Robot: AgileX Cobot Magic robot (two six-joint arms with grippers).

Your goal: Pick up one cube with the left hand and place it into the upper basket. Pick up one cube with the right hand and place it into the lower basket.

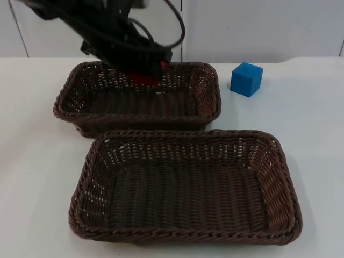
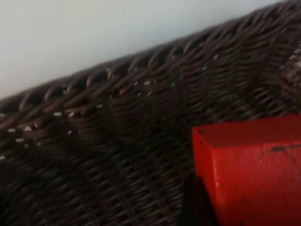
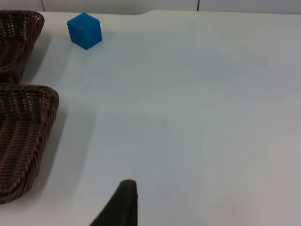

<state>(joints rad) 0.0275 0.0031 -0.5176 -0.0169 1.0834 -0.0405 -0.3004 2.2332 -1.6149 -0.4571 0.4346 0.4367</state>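
The left gripper [image 1: 146, 71] is holding the red cube [image 1: 144, 78] clamped over the upper basket [image 1: 207, 102], not yet released, while the right arm is waiting, its fingers' state unclear, blue cube [image 1: 246, 78] untouched beside that basket, lower basket [image 1: 279, 177] empty.

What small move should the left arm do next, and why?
Probably lower the red cube before releasing it: it is still above the floor of the upper basket, close to its far wall. The blue cube waits on the table for the right arm.
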